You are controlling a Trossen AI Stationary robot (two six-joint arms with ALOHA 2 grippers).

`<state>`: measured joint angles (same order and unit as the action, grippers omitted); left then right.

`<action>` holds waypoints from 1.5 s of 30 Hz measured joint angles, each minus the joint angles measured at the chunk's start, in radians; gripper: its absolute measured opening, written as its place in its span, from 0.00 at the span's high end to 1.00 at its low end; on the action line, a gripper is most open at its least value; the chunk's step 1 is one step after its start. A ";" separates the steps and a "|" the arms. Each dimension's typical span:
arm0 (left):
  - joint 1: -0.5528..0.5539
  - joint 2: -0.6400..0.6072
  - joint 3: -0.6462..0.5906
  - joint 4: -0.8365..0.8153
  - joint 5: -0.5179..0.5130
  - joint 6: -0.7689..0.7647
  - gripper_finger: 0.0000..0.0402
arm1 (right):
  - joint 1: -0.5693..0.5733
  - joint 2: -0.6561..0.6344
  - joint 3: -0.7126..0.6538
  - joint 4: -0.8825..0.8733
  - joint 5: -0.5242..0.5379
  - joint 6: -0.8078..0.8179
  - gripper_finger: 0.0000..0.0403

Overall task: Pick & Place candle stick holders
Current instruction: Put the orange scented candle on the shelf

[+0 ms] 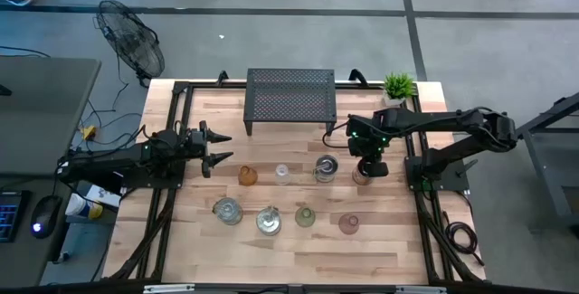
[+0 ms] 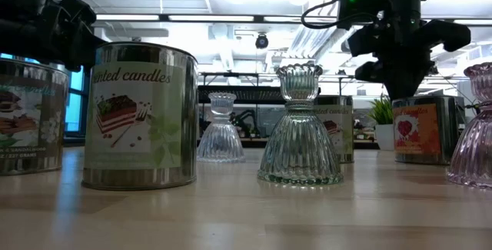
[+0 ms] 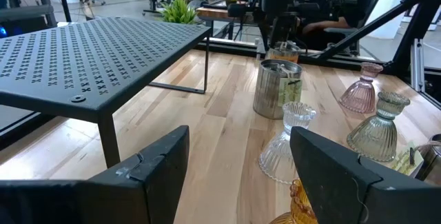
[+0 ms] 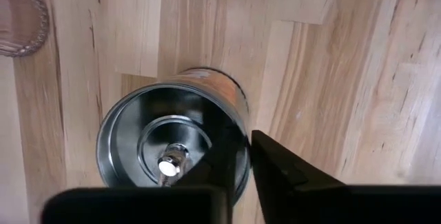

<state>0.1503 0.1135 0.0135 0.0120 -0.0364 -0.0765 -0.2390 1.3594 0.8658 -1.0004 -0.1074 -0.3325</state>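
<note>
My right gripper (image 1: 369, 165) points straight down over a silvery tin holder with an orange label (image 4: 172, 148), which stands on its base toward the table's right (image 2: 419, 131). The gripper is shut on its wall. Further holders stand on the wood: amber glass (image 1: 247, 175), clear glass (image 1: 281, 175), another tin (image 1: 324, 167), and a near row that ends with a pale green one (image 1: 305, 215) and a pinkish one (image 1: 348, 223). My left gripper (image 1: 215, 149) waits open and level at the table's left, holding nothing (image 3: 238, 176). My right gripper has the tin's thin side wall at the rim (image 4: 245, 131) between its two fingers, one finger (image 4: 217, 172) inside the hollow tin and the other (image 4: 286, 165) outside. The fingers come from above, pointing down. The tin stands upright with its base on the table.
A black perforated metal shelf (image 1: 290, 95) stands at the far middle of the table, and a small potted plant (image 1: 398, 85) at the far right corner. Black frame rails run along the left and right edges. Bare wood lies along the near edge.
</note>
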 joint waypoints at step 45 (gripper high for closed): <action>0.000 0.000 0.000 0.000 0.000 0.000 0.38 | -0.076 0.006 0.077 -0.133 -0.078 -0.031 1.00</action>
<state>0.1501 0.1137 0.0135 0.0124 -0.0364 -0.0765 -0.3154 1.3651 0.9432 -1.1338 -0.1851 -0.3640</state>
